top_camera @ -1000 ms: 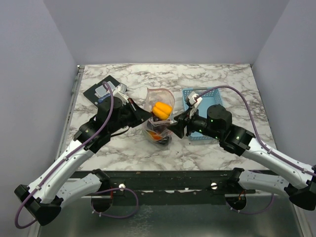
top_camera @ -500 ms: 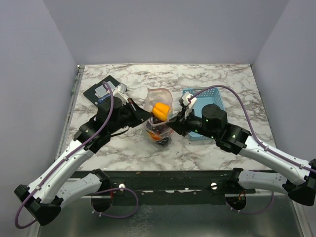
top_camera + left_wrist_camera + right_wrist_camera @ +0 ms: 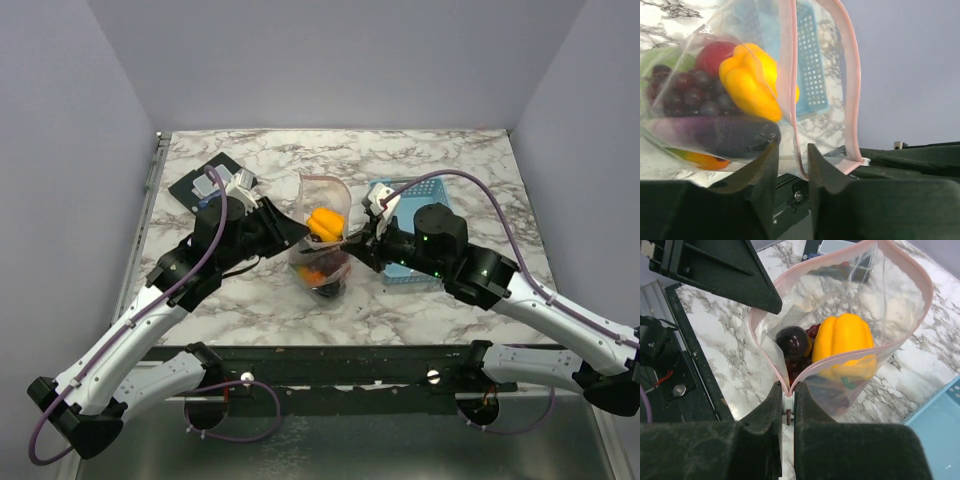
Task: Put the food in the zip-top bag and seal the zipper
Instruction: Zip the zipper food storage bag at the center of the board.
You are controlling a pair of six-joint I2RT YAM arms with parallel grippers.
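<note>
The zip-top bag (image 3: 322,250) stands mid-table with its mouth open. Inside lies the food: a yellow pepper (image 3: 845,340), dark grapes (image 3: 792,342), a red tomato (image 3: 715,52) and a purple eggplant (image 3: 725,140). The pink zipper (image 3: 912,272) runs round the mouth. My right gripper (image 3: 788,388) is shut on the white end of the zipper at the bag's right corner. My left gripper (image 3: 792,145) is open at the bag's left side, and the pink zipper edge (image 3: 795,115) hangs loose between its fingers. In the top view the left gripper (image 3: 303,232) and right gripper (image 3: 352,240) flank the bag.
A light-blue slotted basket (image 3: 412,198) stands just right of the bag, under my right arm. A black plate with a grey block (image 3: 205,185) lies at the back left. The table's front edge runs close below the bag.
My right gripper moved in to the bag's right corner and shut on the zipper end. My left gripper, shut on the bag's left edge before, has opened.
</note>
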